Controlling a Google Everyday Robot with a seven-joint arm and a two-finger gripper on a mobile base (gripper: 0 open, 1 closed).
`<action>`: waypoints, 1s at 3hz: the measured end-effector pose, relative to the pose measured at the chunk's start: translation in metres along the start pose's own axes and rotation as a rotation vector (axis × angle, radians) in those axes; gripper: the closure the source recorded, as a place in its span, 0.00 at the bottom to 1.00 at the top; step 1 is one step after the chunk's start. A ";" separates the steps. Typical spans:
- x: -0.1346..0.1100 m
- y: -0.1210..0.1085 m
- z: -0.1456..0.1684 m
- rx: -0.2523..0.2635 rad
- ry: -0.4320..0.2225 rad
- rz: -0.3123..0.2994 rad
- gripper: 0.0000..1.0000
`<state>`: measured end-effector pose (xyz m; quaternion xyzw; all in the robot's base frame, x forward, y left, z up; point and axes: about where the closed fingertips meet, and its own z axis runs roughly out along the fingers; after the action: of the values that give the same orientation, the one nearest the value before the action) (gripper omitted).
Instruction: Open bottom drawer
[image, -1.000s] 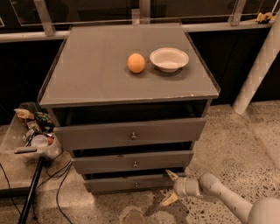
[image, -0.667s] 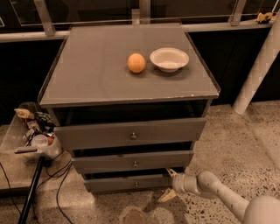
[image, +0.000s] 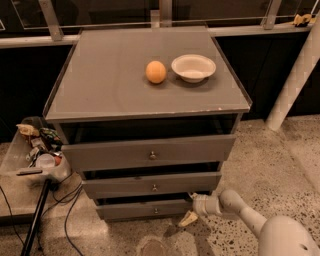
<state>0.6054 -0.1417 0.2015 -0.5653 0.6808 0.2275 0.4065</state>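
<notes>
Since the earlier frame the robot's pale gripper (image: 187, 218) had edged up and left, closer to the right end of the slim grey bottom drawer (image: 145, 209). That drawer sat lowest in the cabinet, just above the speckled floor (image: 280, 165). The gripper was open and held nothing. There were three grey drawer fronts with three small round metal knobs, one round orange fruit (image: 156, 72) and one white bowl (image: 193, 67), neither of which had moved.
</notes>
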 end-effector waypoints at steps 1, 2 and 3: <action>0.016 -0.002 0.008 -0.008 0.026 -0.003 0.00; 0.030 -0.001 0.011 -0.002 0.059 -0.006 0.00; 0.030 -0.001 0.011 -0.002 0.059 -0.006 0.19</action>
<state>0.6087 -0.1505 0.1710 -0.5742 0.6907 0.2101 0.3861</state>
